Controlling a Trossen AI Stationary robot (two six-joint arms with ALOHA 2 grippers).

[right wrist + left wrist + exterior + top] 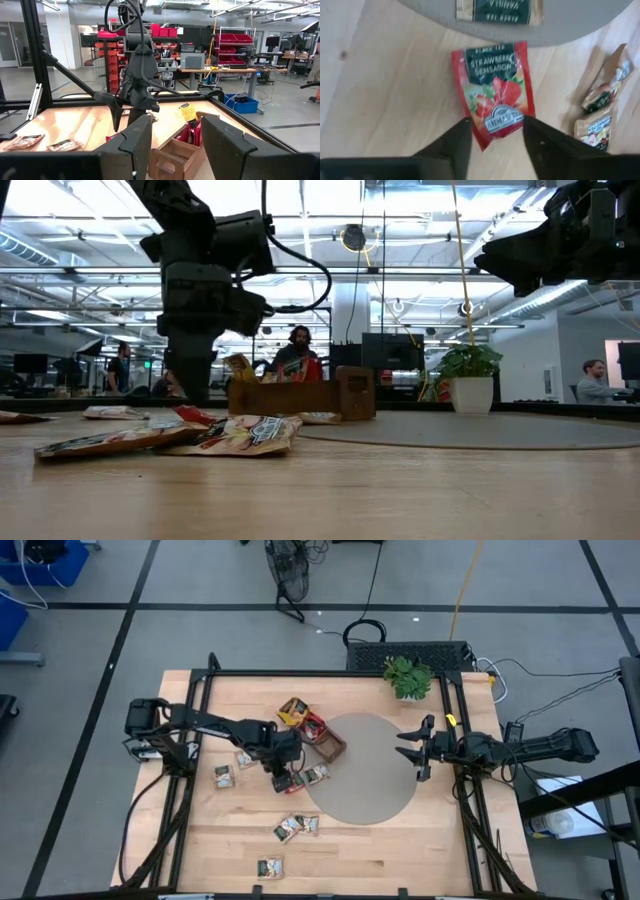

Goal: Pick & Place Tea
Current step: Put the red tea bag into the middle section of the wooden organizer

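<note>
While the left hand (492,137) hangs low over the table (400,850), a red strawberry tea sachet (492,92) lies flat on the wood directly ahead of its fingertips, the near corner sitting in the gap between the two dark fingers (452,145). Those fingers stand apart, roughly as wide as the sachet's narrow end, and touch nothing that can be seen; the sachet is not gripped. Its long axis runs straight away from the hand, tilted slightly, with the far edge just short of the round grey mat (365,768), on which another sachet rests. In the high view the same left hand (285,768) is beside the wooden tray (330,745), which already carries some upright packets, and the red sachet (290,783) shows just under it. More sachets are scattered on the table: a pair (297,827) nearer the front edge, one (268,866) nearer still, and one (222,776) toward the left arm's base. Judgement: the left arm is clearly the nearer one, and the coming move turns on lining the fingers across the sachet's short width before closing, since the paper lies flat and offers little edge. Well apart on the far side of the mat, the right hand (415,750) waits with fingers partly open and empty, near the potted plant (408,675).
</note>
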